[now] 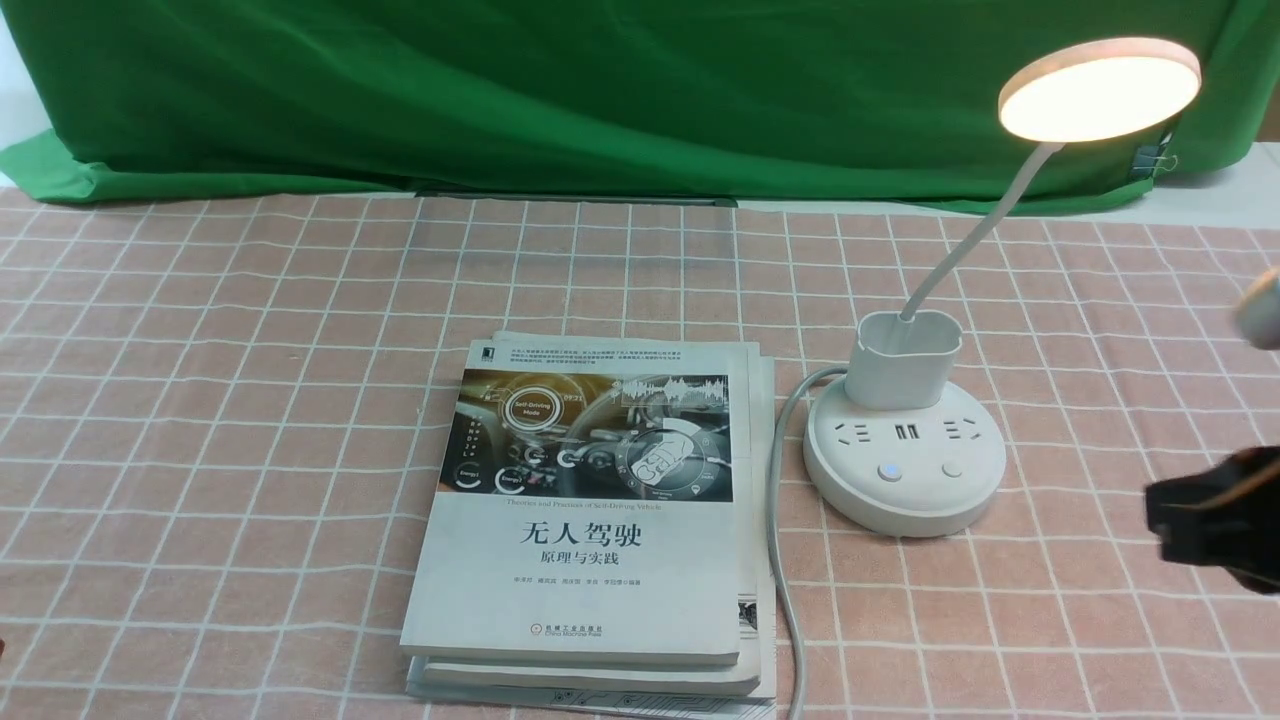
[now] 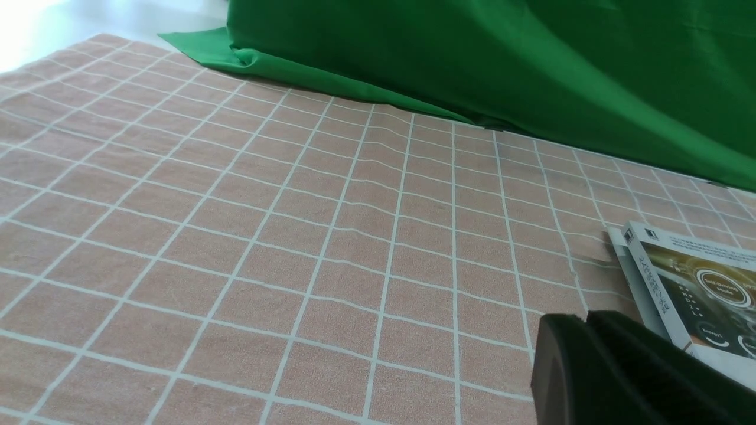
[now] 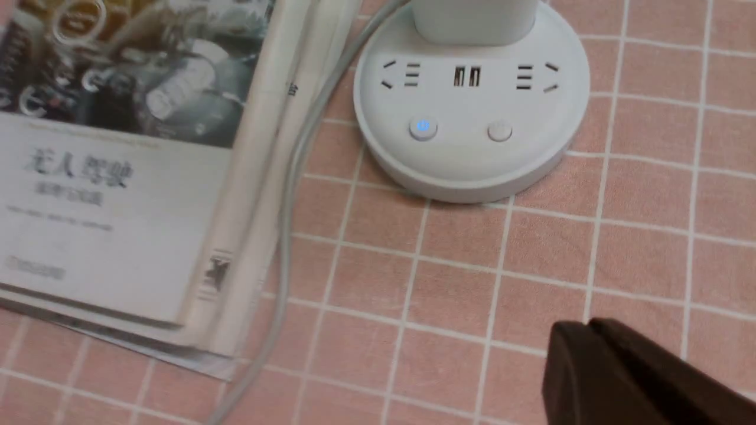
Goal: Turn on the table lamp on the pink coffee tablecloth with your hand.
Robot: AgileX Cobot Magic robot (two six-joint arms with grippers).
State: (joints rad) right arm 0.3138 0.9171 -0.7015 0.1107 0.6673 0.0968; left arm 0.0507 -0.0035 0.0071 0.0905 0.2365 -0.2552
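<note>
The white table lamp stands on the pink coffee tablecloth (image 1: 250,400) at the right. Its disc head (image 1: 1098,88) glows warm and bright, and the thin neck runs down into the oval cup on the round base (image 1: 905,490). On the base, the left button (image 3: 423,127) shows a blue light and the other button (image 3: 499,131) is dark. My right gripper, the hand (image 1: 1160,515), hangs at the right edge, apart from the base, with its jaws together and empty (image 3: 587,324). My left gripper (image 2: 585,319) is shut over bare cloth, near the books' corner.
A stack of books (image 1: 590,520) lies left of the lamp base. The lamp's grey cable (image 1: 785,560) runs between them toward the front edge. A green backdrop cloth (image 1: 600,90) closes the far side. A blurred grey object (image 1: 1262,310) shows at the right edge.
</note>
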